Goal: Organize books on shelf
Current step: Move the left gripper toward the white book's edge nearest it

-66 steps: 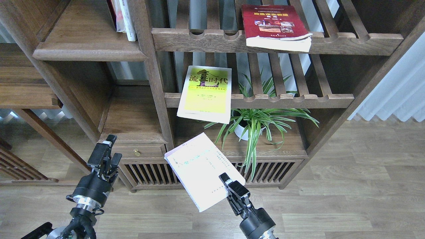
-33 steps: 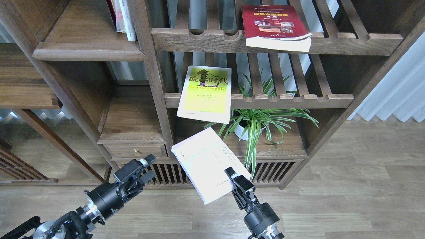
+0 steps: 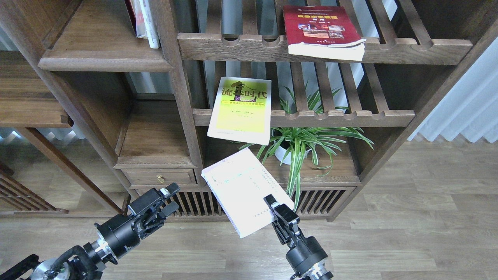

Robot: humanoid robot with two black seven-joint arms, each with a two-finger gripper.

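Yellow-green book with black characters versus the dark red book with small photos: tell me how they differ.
The yellow-green book with black characters lies on the lower slatted rack; the dark red book with small photos lies on the upper slatted rack. The yellow-green book sits at the left end, the dark red book further right. Its page edges look wavier. Both lie cover up, overhanging their front rails.

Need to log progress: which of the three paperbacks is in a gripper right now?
The pale lavender-white book, clamped at its lower corner by the right gripper. The yellow-green book and dark red book lie on the slatted racks, untouched.
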